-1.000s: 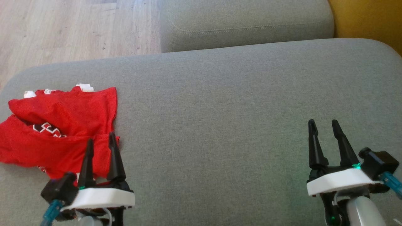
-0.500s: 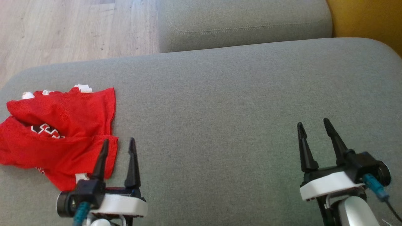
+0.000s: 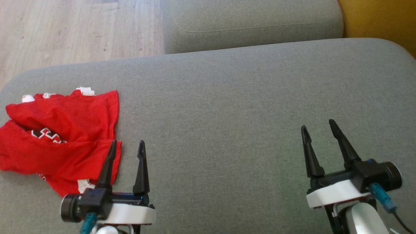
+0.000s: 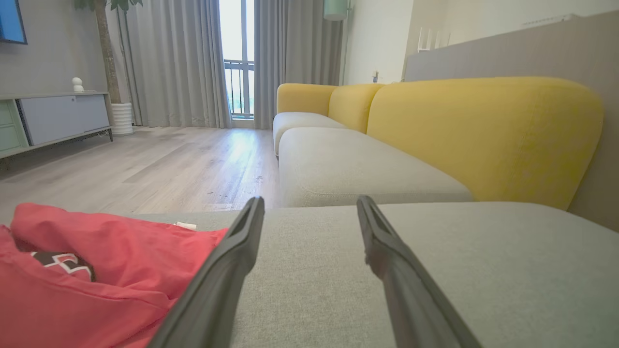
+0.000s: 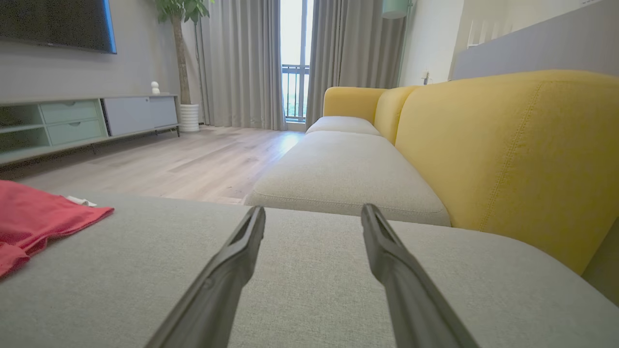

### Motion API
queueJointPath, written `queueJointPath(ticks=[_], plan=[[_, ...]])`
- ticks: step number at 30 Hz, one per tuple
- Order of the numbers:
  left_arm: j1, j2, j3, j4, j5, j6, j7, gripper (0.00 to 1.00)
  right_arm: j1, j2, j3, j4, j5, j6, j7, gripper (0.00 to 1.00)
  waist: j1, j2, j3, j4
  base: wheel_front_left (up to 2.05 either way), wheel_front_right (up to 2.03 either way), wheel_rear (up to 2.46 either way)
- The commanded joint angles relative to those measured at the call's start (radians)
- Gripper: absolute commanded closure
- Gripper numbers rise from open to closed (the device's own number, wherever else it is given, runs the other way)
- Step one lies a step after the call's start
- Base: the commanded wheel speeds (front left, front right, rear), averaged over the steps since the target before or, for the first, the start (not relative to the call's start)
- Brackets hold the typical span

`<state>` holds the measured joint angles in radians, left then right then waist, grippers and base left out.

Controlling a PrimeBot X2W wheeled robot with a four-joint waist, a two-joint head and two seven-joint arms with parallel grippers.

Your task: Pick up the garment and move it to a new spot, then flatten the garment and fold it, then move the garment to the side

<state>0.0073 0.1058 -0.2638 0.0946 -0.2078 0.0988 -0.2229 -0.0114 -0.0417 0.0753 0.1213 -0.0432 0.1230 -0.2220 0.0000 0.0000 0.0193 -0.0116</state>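
The wide grey seat cushion (image 3: 227, 107) runs across the head view. Its far edge meets the wooden floor (image 3: 65, 29) on the left and a second grey cushion (image 3: 253, 22) in the middle, with the yellow backrest (image 3: 380, 19) at the far right corner. Most of the cushion's surface, from the middle to its rounded right end, lies bare. The red jersey (image 3: 61, 136) sits at the cushion's left end, close to the rounded left edge and short of the far edge. It is a mesh garment, loosely doubled over itself in soft folds. A black-and-white print peeks out from a gap between the layers, and small white trim pieces show along its far edge and near its bottom hem. The left pincer (image 3: 127, 142) rises at the lower left with its fingers spread apart and holding nothing. Its left finger overlaps the jersey's right hem, though contact cannot be told. The right pincer (image 3: 318, 124) stands well apart at the lower right over bare cushion. Its fingers are likewise spread, empty, and tilted slightly leftward.
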Motion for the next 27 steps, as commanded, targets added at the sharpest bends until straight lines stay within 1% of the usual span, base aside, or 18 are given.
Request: queueJointPath(ticks=[1,5,9,10,11,12,14,18,27], plan=[[-0.031,-0.006,0.038,-0.040,0.000,-0.012,-0.015,0.00,-0.038,-0.008,0.025,-0.036,0.007,0.007,-0.016,0.00,0.0000,0.0000,0.000,0.001,0.00,0.00,0.00],[-0.012,-0.031,0.085,-0.055,-0.026,-0.064,-0.027,0.00,-0.027,-0.008,0.032,-0.020,0.093,0.007,-0.028,0.00,0.0000,0.0000,0.000,0.002,0.00,0.00,0.00],[0.004,-0.047,0.108,-0.052,-0.021,-0.121,-0.039,0.00,-0.019,-0.008,0.058,0.009,0.154,0.008,-0.040,0.00,0.0000,0.0000,0.001,0.002,0.00,0.00,0.00],[0.009,-0.049,0.113,-0.042,-0.030,-0.133,-0.039,0.00,-0.017,-0.008,0.062,0.018,0.186,0.008,-0.040,0.00,0.0000,0.0000,0.000,0.002,0.00,0.00,0.00],[0.017,-0.052,0.119,-0.010,-0.040,-0.149,-0.039,0.00,-0.016,-0.008,0.070,0.036,0.250,0.008,-0.040,0.00,0.0000,0.0000,0.001,0.000,0.00,0.00,0.00],[0.021,-0.053,0.116,0.015,-0.043,-0.156,-0.039,0.00,-0.017,-0.008,0.072,0.043,0.276,0.008,-0.040,0.00,0.0000,0.0000,0.001,-0.001,0.00,0.00,0.00],[0.017,-0.054,0.114,0.048,-0.043,-0.164,-0.039,0.00,-0.019,-0.008,0.076,0.059,0.316,0.008,-0.040,0.00,0.0000,0.0000,0.002,-0.002,0.00,0.00,0.00],[0.003,-0.055,0.125,0.060,-0.064,-0.169,-0.039,0.00,-0.025,-0.008,0.085,0.078,0.358,0.008,-0.040,0.00,0.0000,0.0000,0.004,-0.002,0.00,0.00,0.00],[-0.004,-0.055,0.122,0.052,-0.082,-0.164,-0.039,0.00,-0.032,-0.008,0.080,0.089,0.377,0.008,-0.040,0.00,0.0000,0.0000,0.002,0.003,0.00,0.00,0.00]])
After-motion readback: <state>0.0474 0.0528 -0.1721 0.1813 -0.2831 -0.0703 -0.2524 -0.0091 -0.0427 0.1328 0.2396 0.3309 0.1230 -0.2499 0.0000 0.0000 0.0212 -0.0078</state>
